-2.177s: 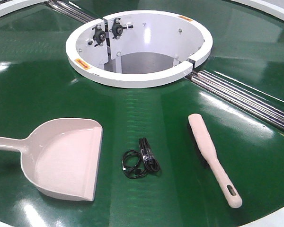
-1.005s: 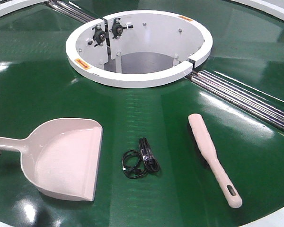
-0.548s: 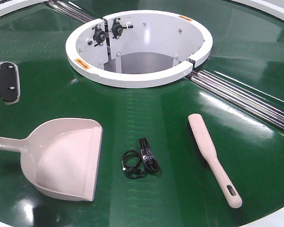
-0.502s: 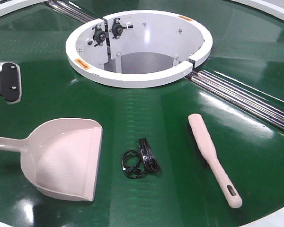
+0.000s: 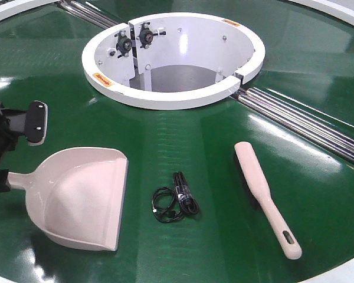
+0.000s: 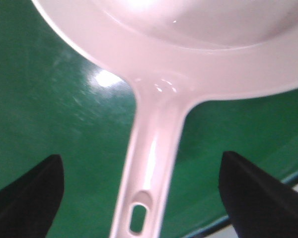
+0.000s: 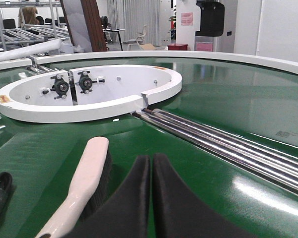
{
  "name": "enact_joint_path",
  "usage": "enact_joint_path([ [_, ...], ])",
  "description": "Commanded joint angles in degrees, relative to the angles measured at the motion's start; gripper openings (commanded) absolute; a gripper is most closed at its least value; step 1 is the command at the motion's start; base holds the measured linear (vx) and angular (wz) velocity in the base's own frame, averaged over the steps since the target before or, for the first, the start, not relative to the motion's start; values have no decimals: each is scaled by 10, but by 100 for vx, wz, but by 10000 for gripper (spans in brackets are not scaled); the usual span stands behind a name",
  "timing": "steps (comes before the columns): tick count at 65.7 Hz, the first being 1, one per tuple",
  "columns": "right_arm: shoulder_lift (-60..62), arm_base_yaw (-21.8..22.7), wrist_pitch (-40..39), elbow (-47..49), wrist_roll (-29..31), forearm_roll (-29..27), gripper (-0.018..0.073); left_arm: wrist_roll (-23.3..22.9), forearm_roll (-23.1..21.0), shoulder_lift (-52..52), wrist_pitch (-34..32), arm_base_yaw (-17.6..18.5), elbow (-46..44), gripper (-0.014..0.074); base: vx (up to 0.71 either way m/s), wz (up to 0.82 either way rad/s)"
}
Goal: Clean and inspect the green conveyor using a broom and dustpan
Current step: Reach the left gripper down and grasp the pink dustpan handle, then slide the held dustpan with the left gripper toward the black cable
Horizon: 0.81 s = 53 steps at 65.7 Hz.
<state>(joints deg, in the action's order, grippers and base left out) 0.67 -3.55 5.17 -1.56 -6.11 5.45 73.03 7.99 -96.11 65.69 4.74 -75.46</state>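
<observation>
While the left end effector (image 6: 141, 191) spreads wide astride the dustpan (image 5: 82, 197) handle, right end effector (image 7: 151, 166) pinched together beside the broom (image 5: 265, 197), both tools lying on green conveyor (image 5: 189, 135), orange ring labels (image 5: 98, 76) illegible.

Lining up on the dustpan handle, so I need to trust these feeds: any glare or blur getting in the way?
Front view: sharp; white glare patches on the green conveyor, none hiding the dustpan or broom. Left wrist view: dustpan handle soft, one glare spot on the conveyor beside it. Right wrist view: right pincer dark and soft up close, background crisp.
</observation>
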Motion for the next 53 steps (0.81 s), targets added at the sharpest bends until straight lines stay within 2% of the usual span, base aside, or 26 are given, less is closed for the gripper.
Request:
enact_joint_path([
  [1, 6, 0, -40, -2, 3, 2, -8, 13, 6, 16, -31, 1, -16, 587, 0, 0],
  [12, 6, 0, -40, -2, 3, 2, -8, 19, 18, -6, -31, 1, -16, 587, 0, 0],
  [26, 6, 0, -40, -2, 3, 2, -8, 51, 17, -31, -32, 1, -13, 587, 0, 0],
  [42, 6, 0, -40, -2, 3, 2, -8, 51, 30, -67, -31, 1, -1, 584, 0, 0],
  [49, 6, 0, -40, -2, 3, 2, -8, 51, 40, -69, -31, 1, -1, 546, 0, 0],
  [53, 6, 0, -40, -2, 3, 2, -8, 51, 52, -69, -28, 1, -1, 490, 0, 0],
])
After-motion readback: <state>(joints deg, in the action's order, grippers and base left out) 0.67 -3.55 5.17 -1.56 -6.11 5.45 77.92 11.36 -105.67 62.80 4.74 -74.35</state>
